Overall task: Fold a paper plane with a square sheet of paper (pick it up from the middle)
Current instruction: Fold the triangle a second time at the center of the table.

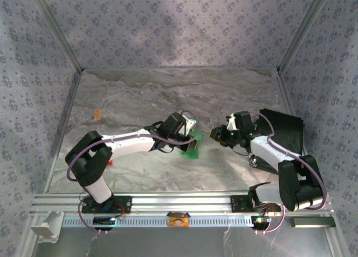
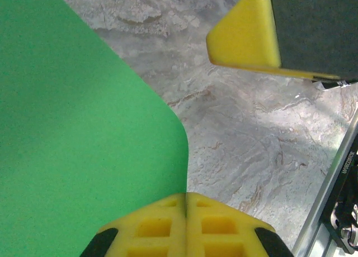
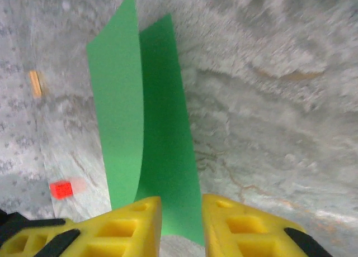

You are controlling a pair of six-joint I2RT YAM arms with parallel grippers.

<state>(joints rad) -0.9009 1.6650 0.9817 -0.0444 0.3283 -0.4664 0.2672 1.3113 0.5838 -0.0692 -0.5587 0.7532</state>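
Creasing looks to be the step in hand. The square sheet of paper point(image 3: 142, 117) is bent into a long V, two flaps meeting along one fold. It sits over the middle of the desk point(image 1: 140, 95), between the two arms. The left jaws are pressed together, pinching the sheet's edge where it meets their seam. The right jaws stand slightly spread, still short of the sheet, with the gap empty. A small red block point(image 3: 61, 189) lies well apart to the left. Next, the right jaws probably need to close on the fold and sharpen it, while the left grip stays firm so the thin paper neither slips nor buckles.
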